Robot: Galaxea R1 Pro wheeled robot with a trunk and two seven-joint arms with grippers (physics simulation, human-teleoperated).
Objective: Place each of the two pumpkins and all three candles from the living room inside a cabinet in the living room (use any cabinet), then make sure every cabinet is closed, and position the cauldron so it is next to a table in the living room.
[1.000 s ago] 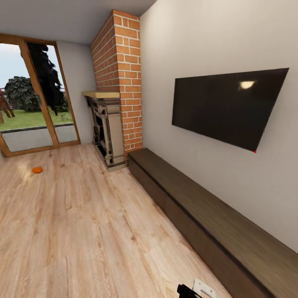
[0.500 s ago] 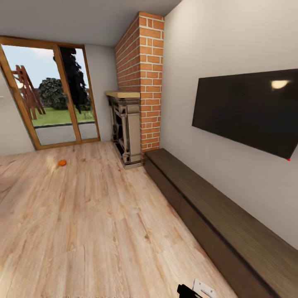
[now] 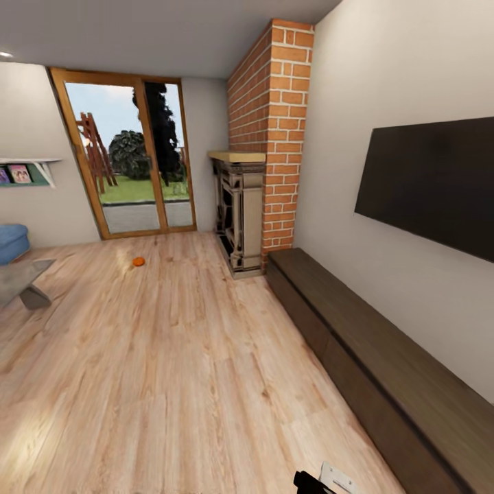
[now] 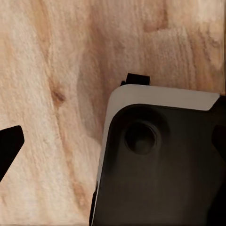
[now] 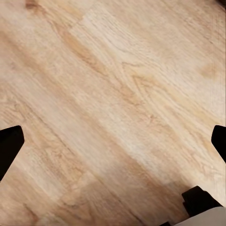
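One small orange pumpkin [image 3: 138, 261] lies on the wooden floor far ahead, in front of the glass door. The long low dark brown cabinet [image 3: 357, 343] runs along the right wall with all its fronts shut. A corner of the grey table [image 3: 17, 280] shows at the far left. My left gripper [image 4: 113, 146] is open over the floor, above a dark and white part of the robot. My right gripper [image 5: 113, 143] is open too, with bare floorboards between its fingertips [image 5: 9, 146]. The candles and the cauldron are out of view.
A brick chimney with a fireplace [image 3: 240, 213] stands past the cabinet's far end. A black TV [image 3: 432, 185] hangs above the cabinet. A blue sofa [image 3: 10, 241] and a wall shelf [image 3: 27, 171] are at the left. Wide open floor lies between me and the pumpkin.
The head view has swung to the left, so everything has shifted right in the picture. The table, sofa and shelf have come into view. Nothing in the room itself has moved.
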